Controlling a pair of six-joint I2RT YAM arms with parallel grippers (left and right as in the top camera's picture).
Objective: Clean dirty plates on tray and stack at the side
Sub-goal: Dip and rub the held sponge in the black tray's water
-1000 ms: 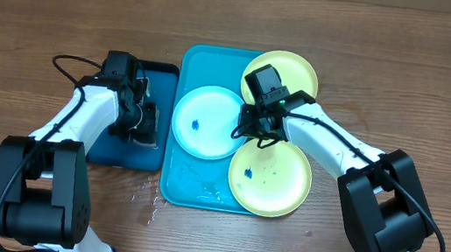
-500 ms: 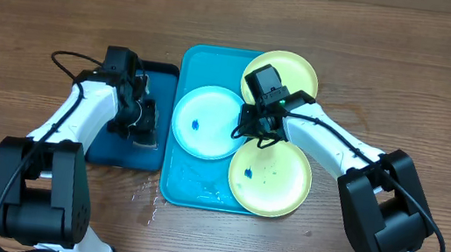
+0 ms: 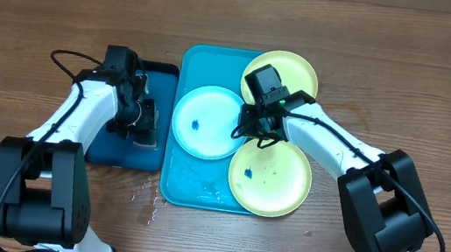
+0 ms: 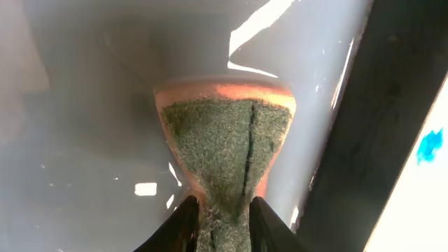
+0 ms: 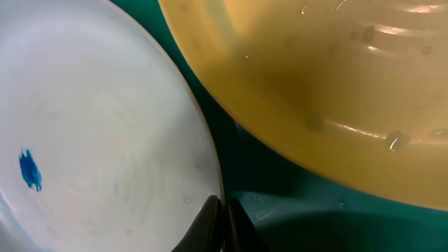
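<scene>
Plates (image 3: 208,122) lie unstacked on tray (image 3: 190,187), two smeared, so we've barely begun; left end effector (image 4: 224,210) grips sponge (image 4: 224,147), right end effector (image 5: 222,217) closed.

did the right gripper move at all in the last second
No. The right gripper stays at the blue plate's right edge, at the same spot over the middle of the tray in the overhead view.
</scene>
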